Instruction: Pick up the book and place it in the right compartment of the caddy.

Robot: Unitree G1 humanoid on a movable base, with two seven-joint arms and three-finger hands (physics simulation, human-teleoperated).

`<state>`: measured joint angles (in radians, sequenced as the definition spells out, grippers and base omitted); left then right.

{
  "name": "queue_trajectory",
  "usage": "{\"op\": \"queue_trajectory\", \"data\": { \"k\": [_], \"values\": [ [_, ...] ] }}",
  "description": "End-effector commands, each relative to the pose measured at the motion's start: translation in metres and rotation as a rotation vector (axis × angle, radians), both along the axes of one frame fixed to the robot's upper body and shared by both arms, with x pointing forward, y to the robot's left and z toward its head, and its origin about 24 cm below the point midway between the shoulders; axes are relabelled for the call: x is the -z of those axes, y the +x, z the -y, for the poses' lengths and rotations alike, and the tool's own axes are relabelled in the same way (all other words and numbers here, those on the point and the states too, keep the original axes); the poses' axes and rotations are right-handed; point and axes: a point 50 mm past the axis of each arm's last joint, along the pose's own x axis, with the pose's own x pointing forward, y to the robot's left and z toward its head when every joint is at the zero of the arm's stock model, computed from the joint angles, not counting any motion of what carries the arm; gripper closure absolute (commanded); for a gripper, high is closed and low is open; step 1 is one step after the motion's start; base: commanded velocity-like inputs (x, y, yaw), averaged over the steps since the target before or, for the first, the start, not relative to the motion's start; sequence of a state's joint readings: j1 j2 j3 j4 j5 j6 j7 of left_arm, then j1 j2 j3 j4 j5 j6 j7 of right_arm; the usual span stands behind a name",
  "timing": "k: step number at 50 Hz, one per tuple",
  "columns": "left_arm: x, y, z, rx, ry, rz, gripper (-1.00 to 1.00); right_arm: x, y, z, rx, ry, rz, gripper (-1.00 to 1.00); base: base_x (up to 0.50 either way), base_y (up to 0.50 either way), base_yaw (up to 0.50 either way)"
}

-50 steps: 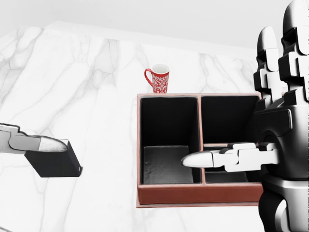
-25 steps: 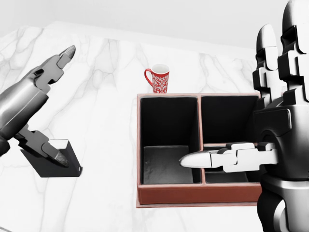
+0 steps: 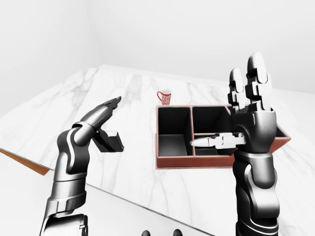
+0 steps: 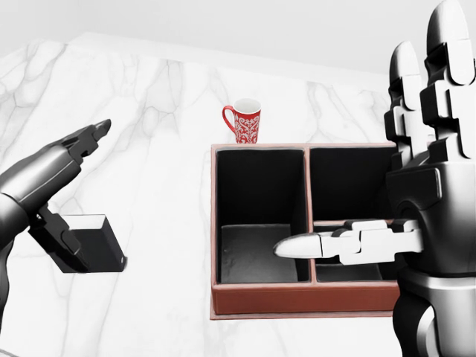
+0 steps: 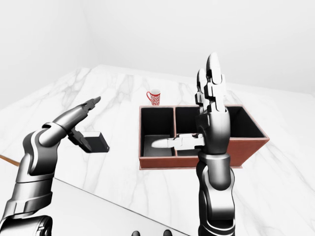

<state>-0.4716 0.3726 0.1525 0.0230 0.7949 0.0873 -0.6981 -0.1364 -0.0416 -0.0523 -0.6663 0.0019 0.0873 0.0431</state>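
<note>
Since a moment ago the left hand (image 4: 56, 193) has dropped lower over the book (image 4: 93, 244), fingers spread, not gripping yet. Left-eye view: book lies on the marble counter (image 3: 133, 177), left of the caddy (image 3: 170, 162). Right-eye view: right hand (image 5: 209, 123) raised, fingers spread, holding nothing

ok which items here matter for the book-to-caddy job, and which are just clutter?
Job items:
- book, standing on the marble, left hand open around it
- caddy, right compartment is the target

Just lying about:
- red patterned mug beyond the caddy
- right hand, open, raised over the caddy, idle
</note>
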Motion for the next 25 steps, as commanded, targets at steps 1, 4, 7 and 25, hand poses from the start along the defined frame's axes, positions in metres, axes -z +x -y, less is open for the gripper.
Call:
{"op": "queue_trajectory", "data": {
  "k": [1,4,7,25],
  "values": [
    [0.017,0.011,-0.012,-0.064,0.061,-0.100,-1.00,-0.006,-0.003,-0.001,-0.006,0.001,0.031,-1.00,0.00,0.00,0.00],
    [0.023,0.012,-0.015,-0.079,0.086,-0.132,-1.00,-0.007,-0.004,-0.001,-0.009,0.002,0.039,-1.00,0.00,0.00,0.00],
    [0.031,0.015,-0.022,-0.101,0.073,-0.177,-1.00,-0.008,-0.005,-0.001,-0.010,0.003,0.046,-1.00,0.00,0.00,0.00],
    [0.055,0.023,-0.031,-0.132,0.071,-0.310,-1.00,-0.001,-0.002,-0.001,-0.010,0.006,0.006,-1.00,0.00,0.00,0.00]
  ]
}}
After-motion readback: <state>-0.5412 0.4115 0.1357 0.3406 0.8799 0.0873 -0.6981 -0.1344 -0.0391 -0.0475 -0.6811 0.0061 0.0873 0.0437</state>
